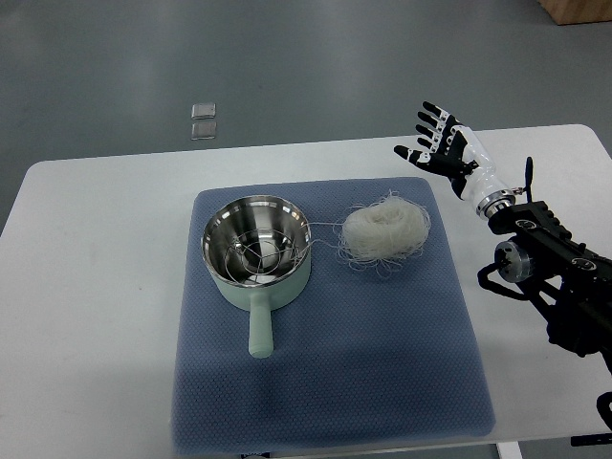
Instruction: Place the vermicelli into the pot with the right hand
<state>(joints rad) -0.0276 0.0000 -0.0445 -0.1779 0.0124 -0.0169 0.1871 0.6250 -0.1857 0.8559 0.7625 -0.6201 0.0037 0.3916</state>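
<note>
- White table [96, 287], blue mat [382, 363] spread across the middle.
- Pale green pot [256, 251] on the mat, handle toward the robot; steel inside, seemingly empty but for a few stray strands.
- Vermicelli [385, 229] nest just right of the pot, ungrasped.
- Right hand [442, 145] fingers spread, holding nothing, beyond the nest; reach step, next probably lowering onto the nest and closing.
</note>
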